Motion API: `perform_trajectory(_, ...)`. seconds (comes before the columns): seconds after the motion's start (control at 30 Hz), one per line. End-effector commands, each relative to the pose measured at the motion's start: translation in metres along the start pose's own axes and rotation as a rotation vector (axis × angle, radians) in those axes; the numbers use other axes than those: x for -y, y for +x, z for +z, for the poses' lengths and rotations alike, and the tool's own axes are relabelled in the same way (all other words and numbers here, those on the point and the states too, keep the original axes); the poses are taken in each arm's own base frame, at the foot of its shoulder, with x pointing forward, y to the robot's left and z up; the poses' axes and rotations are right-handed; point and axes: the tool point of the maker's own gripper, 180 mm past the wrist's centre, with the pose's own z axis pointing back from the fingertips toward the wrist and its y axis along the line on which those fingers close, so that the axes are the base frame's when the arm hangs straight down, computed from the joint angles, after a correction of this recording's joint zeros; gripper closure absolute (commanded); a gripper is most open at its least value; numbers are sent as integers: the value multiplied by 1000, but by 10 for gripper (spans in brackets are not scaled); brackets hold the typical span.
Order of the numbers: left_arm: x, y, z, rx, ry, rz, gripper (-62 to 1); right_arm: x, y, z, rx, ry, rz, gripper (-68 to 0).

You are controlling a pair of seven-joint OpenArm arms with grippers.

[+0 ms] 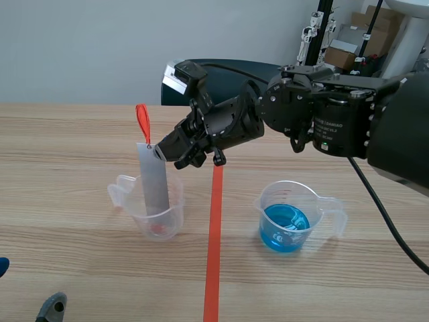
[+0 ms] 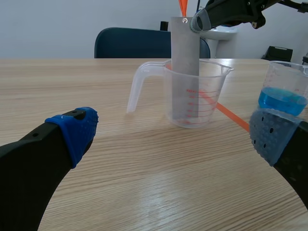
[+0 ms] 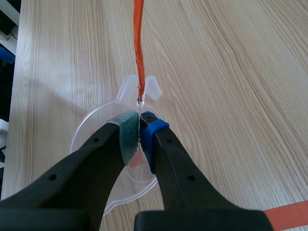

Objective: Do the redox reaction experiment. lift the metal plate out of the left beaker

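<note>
Op1: Nearest is left gripper (image 2: 173,134), yes? How does it stand?
Op2: It sits low on the near side of the left beaker (image 2: 193,94), well apart from it. Jaws are released, wide apart, nothing btw them.
Op1: And the metal plate?
Op2: The metal plate (image 1: 153,180) stands inside the left beaker, nearly upright. Its lower end is down in the beaker and its upper half is above the rim.
Op1: Right gripper?
Op2: The right gripper (image 3: 140,131) is directly over the left beaker; its arm comes in from the right side. It is clenched on the plate's top edge, approx. at the corner w/ the hole. From the wrist cam the plate shows edge-on, pressed btw its pads (image 3: 127,134). An orange loop (image 1: 142,122) is tied there and sticks up above the beaker.
Op1: Other things?
Op2: Right of the left beaker, past the orange tape line (image 1: 214,235), stands a second beaker (image 1: 289,216) w/ blue liquid, well apart. Far behind the left beaker, beyond the table edge, is a dark chair (image 2: 130,43).
</note>
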Motion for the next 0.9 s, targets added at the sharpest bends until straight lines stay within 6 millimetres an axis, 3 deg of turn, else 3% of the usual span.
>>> perform_trajectory(0.0,-4,8,-5,32,-10,-13,-623,-3,22,3,36,19,45,-6)
perform_trajectory(0.87,-4,8,-5,31,-10,-13,-623,-39,32,-1,29,108,91,-6)
